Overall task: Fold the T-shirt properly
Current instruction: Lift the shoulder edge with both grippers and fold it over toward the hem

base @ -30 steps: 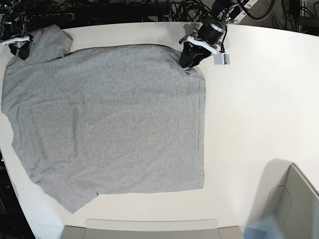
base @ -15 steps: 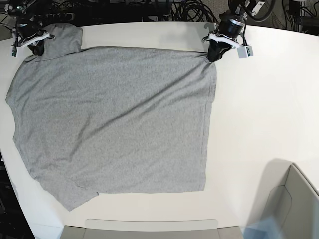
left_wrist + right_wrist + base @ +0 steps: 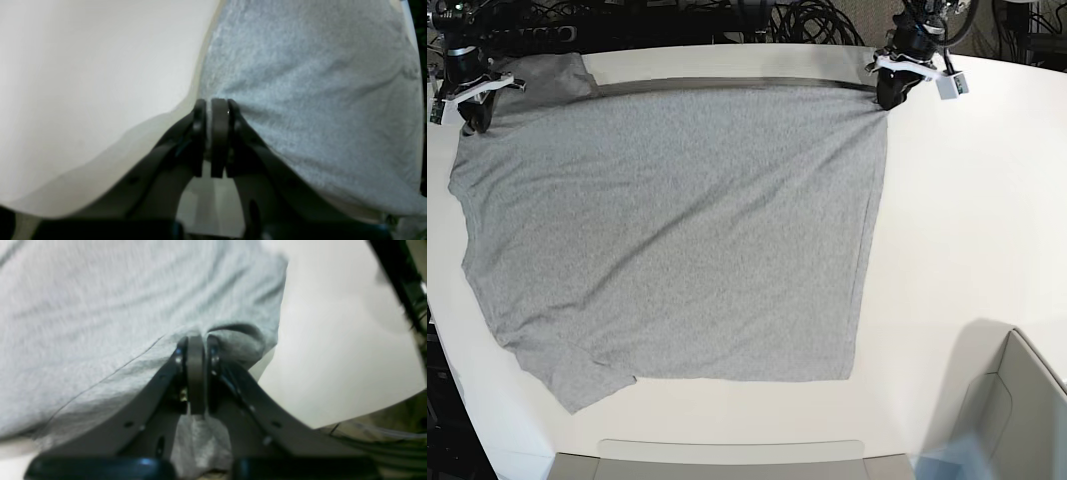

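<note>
One T-shirt (image 3: 677, 230) on one table (image 3: 967, 220); two end effectors, left (image 3: 894, 97) and right (image 3: 472, 112), each pinching a far corner.

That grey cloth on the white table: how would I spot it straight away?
Look at the big white table. Spread nearly flat over its left and middle is the T-shirt, plain heather grey. It is the only cloth there, with each far corner pinched by a black robot arm's jaws.
</note>
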`<state>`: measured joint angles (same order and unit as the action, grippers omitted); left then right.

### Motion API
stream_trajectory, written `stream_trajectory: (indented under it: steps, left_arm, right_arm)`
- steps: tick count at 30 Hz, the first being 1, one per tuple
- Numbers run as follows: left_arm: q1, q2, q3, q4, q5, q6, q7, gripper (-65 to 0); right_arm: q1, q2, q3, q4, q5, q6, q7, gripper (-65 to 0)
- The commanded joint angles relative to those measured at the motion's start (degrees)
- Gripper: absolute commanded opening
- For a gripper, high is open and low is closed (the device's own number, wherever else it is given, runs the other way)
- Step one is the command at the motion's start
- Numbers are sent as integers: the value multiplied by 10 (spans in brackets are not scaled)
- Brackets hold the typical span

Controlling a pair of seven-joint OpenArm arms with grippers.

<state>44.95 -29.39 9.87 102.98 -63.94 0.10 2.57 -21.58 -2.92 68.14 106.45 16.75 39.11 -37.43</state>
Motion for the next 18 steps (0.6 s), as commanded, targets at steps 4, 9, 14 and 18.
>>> stream_trajectory:
  steps: [4, 9, 14, 18]
  left_arm:
    - [5, -6, -15, 33, 3, -1, -14, -650]
    - [-31, -6, -13, 34, 1, 2, -2, -650]
    - [-106, -4, -16, 30, 3, 58, 75, -650]
    - [-167, -3, -16, 31, 2, 87, 119, -650]
  right_arm:
    - [15, -2, 15, 28, 10, 9, 14, -650]
    - [43, 9, 13, 28, 5, 9, 14, -650]
    - [79, 41, 10, 26, -6, 9, -60, -650]
    - [133, 69, 11, 25, -40, 9, -137, -650]
